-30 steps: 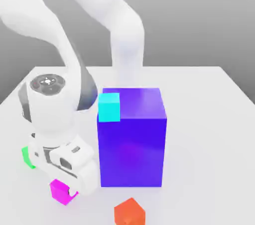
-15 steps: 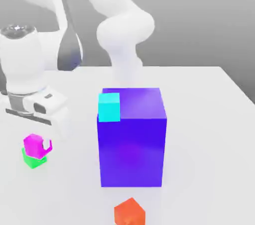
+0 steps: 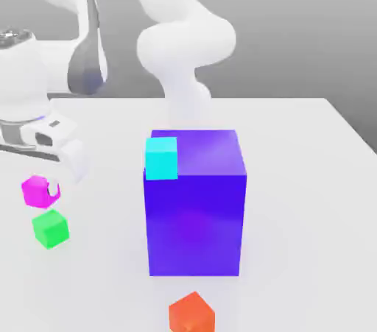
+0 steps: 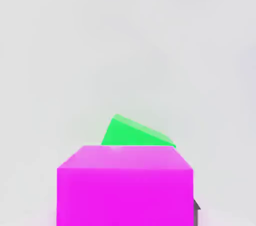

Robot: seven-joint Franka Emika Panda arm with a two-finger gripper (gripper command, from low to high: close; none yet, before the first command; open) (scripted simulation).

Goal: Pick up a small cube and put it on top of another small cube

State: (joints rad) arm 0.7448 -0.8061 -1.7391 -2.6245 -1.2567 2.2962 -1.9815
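Gripper (image 3: pixel 46 189) clamped on magenta cube (image 3: pixel 37 191), held clear above green cube (image 3: pixel 50 228) at table's (image 3: pixel 309 176) 9 o'clock edge. Centre: one big blue-purple block (image 3: pixel 195 205), one cyan cube (image 3: pixel 161 158) at its upper-left corner. One orange cube (image 3: pixel 191 313) at 6 o'clock.

the arm (image 3: pixel 184 43) is glossy white all over, built of thick rounded tubular links with bulbous, smoothly swelling joints. a dark grey, shiny band (image 3: pixel 88 65) shows in the recess between two links, where one shell meets the next. the wrist housing (image 3: pixel 18 73) is a fat white cylinder capped by a silvery grey disc. below it a thin dark seam rings the flange, and the blocky white claw (image 3: pixel 48 189) body carries small dark slots.
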